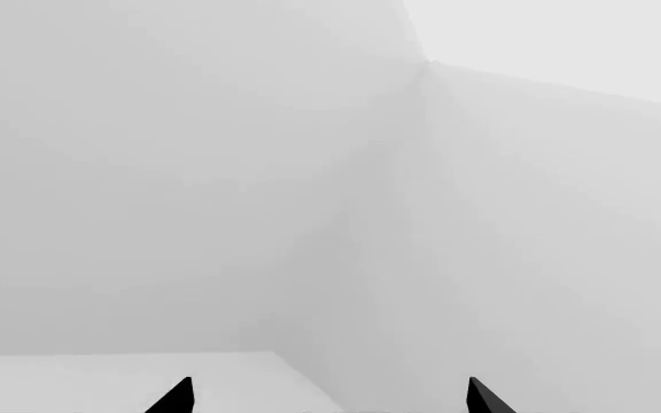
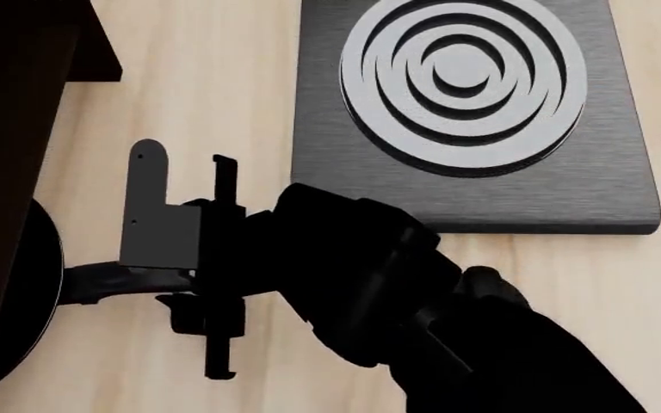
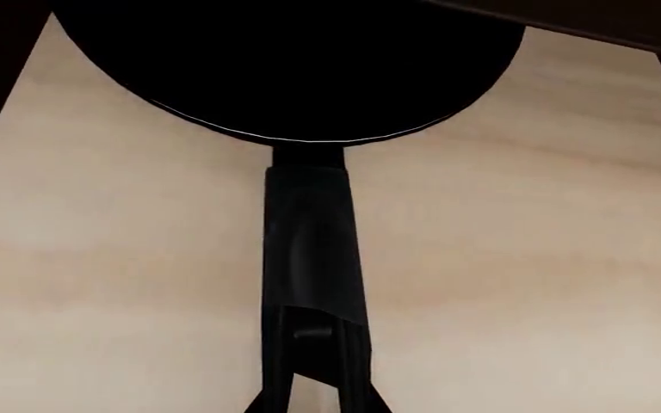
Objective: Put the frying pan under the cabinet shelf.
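jaws of your right gripper (image 3: 313,391) are pinched on the tail of the frying pan (image 3: 296,77) handle, closed about it. pan body lies straight ahead of the jaws, its long axis running in line with them, its bowl already partly beneath the dark boards of the cabinet shelf (image 2: 9,172). your right arm is the one on it. left gripper (image 1: 328,397) is spread wide, holding nothing, facing blank wall. how deep the pan sits under the boards is hidden; shadow swallows its inside.
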Robot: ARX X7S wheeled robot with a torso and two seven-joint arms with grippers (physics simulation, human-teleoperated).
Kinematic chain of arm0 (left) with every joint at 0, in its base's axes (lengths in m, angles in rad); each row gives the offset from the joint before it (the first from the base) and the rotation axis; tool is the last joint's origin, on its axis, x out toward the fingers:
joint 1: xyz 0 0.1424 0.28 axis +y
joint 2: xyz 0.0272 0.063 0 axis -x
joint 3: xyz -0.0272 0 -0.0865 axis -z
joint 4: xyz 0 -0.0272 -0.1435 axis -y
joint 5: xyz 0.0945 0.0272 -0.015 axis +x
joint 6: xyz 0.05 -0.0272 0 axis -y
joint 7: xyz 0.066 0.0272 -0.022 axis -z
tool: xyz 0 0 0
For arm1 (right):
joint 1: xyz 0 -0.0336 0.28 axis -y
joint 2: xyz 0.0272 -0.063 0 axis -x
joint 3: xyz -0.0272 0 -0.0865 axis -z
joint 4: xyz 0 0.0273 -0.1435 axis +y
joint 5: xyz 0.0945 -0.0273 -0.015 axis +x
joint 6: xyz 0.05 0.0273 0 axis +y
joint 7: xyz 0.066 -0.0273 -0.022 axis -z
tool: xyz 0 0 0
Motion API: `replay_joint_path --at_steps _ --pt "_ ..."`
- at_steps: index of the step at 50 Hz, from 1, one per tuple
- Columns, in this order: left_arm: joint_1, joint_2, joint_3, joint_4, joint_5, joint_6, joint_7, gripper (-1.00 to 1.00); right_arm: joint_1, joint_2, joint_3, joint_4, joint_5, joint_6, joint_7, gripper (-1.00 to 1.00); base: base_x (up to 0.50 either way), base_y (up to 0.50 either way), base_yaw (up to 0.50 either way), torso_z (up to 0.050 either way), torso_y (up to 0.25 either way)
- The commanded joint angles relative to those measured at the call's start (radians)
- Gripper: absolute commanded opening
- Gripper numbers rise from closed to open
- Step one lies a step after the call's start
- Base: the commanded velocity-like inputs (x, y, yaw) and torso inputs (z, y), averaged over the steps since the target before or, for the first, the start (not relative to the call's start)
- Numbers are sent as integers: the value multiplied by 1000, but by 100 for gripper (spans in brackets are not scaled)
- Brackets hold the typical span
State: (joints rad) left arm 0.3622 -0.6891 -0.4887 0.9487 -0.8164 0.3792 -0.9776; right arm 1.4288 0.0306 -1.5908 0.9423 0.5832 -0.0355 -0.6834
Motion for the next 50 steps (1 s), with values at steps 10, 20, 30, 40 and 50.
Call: replay_joint_path --at_steps 10,20,30,40,50 --pt "-6 -9 10 3 -9 0 9 100 -18 -31 45 -202 76 63 -63 -100 0 0 2 0 1" --pt "-7 -9 12 4 -5 -3 8 100 -50 -31 43 -319 100 121 -80 -100 0 0 1 0 0" --pt "-9 -2 15 -1 -3 2 10 100 -18 -31 41 -330 58 186 -86 100 0 0 1 0 0" --pt "-9 -2 15 -2 1 -3 8 100 44 -31 40 -366 26 244 -57 100 0 0 2 0 0" --pt "-18 -33 -11 7 -32 -15 -18 100 198 -29 64 -261 30 293 -59 100 0 0 1 1 0"
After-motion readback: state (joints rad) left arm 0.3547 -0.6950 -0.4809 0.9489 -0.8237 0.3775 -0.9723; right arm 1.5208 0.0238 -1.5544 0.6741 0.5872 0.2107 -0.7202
